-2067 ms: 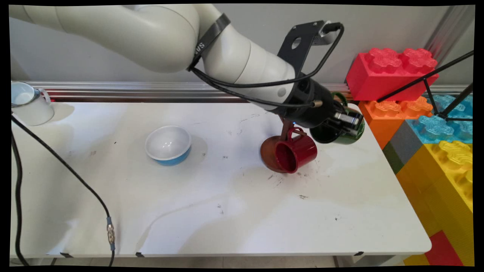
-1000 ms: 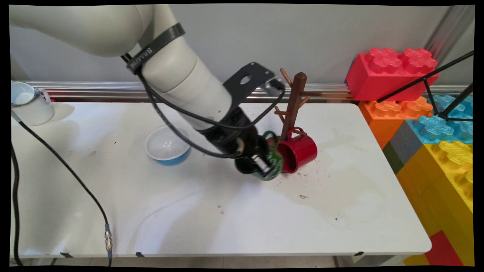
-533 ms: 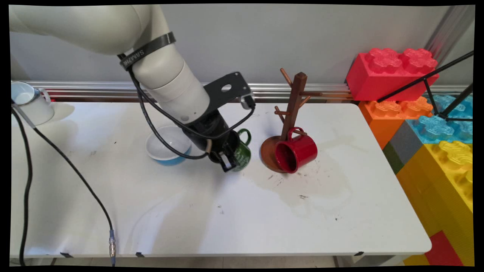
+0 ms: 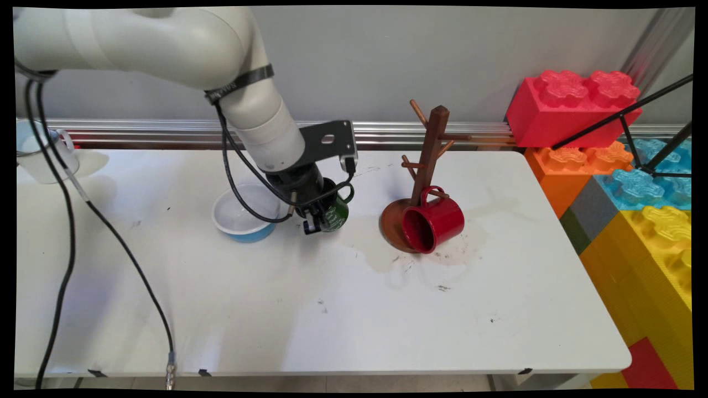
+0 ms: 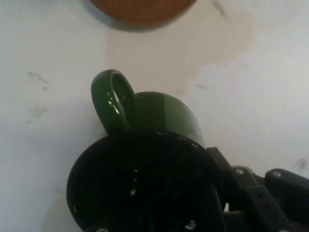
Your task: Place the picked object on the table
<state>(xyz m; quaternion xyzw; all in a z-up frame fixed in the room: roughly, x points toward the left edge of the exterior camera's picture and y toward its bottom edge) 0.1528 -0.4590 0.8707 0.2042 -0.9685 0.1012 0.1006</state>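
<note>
overhead table view; close claw-mounted view

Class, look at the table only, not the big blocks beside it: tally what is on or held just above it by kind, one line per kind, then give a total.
Mugs: 3 (green mug in the gripper, red mug, white mug)
Bowls: 1 (blue and white bowl)
Mug trees: 1 (wooden mug tree)
Total: 5
</note>
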